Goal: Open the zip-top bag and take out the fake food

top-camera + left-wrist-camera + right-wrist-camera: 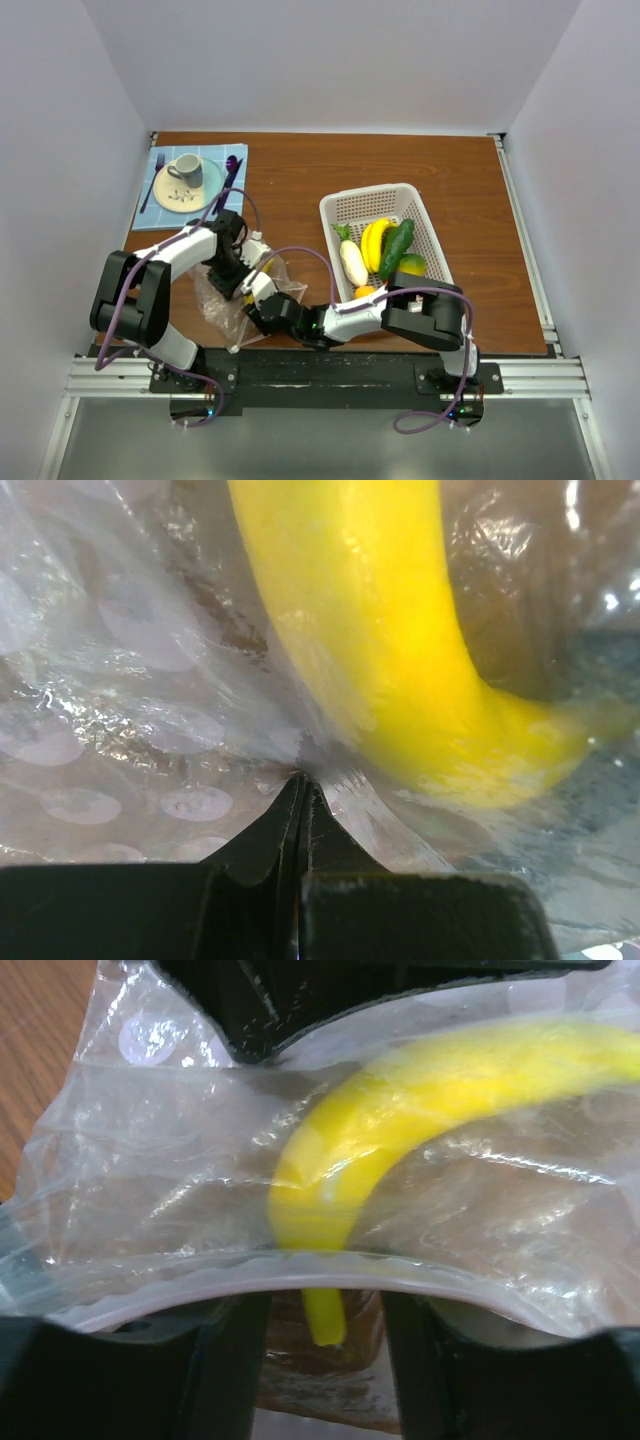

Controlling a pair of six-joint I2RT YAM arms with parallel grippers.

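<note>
Pinching the zip-top bag [120, 680] — left pincer [300, 780], clenched; right pincer [322, 1310] spread astride its mouth edge

We see a yellow banana [400, 1110] inside the clear zip-top bag [170, 1190], stem end pointing down between the spread fingers [225, 1360] of the right gripper [325, 1380], pale zip strip [200, 1285] crossing them, wooden table [40, 1020] top left.

Nothing can be read in any view: no words, labels, brands, numbers or signs. The pale round marks on the clear crinkly plastic bag [195, 802] are plain blurred ovals. The dark pattern on the cream round plate [187, 192] is too small to make out.
</note>
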